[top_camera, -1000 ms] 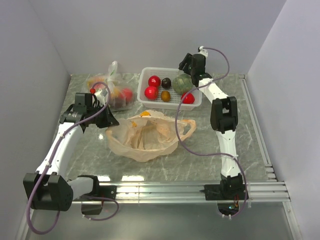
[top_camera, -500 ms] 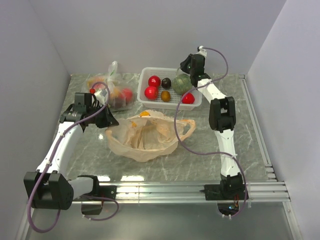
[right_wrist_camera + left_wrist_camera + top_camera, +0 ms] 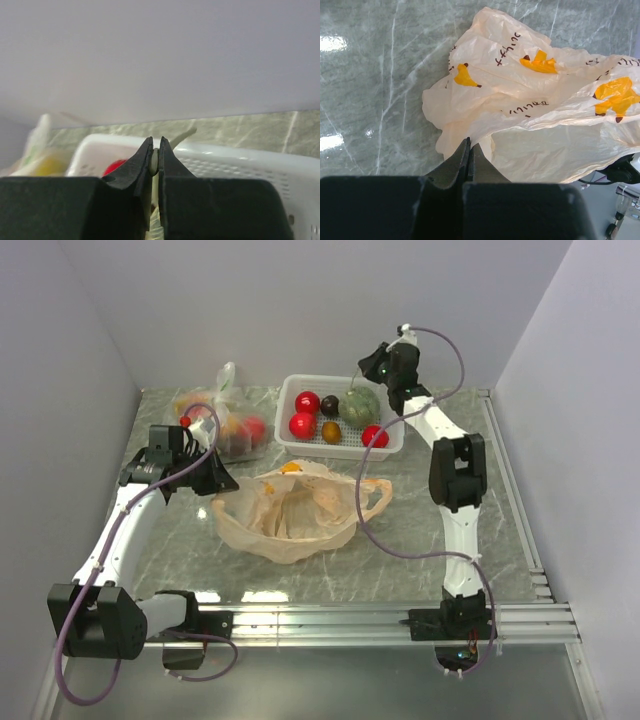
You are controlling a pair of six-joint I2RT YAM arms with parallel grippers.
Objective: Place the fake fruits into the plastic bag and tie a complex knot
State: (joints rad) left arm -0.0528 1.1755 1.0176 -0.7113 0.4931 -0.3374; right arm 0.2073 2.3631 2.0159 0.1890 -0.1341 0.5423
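White arms (image 3: 128, 528), black joints, purple cables (image 3: 356, 502).

My left gripper (image 3: 471, 146) is pressed fully together, its arm low and bent. My right gripper (image 3: 155, 144), arm reaching far out, pinches a pale melon stalk (image 3: 154, 160) between its fingertips.

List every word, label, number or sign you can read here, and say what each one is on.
plastic bag: dark cursive print in several spots beside yellow motifs; it is creased and turned, so unreadable.
white basket, green melon, clear bag: no text seen.
Nothing else carries readable text.
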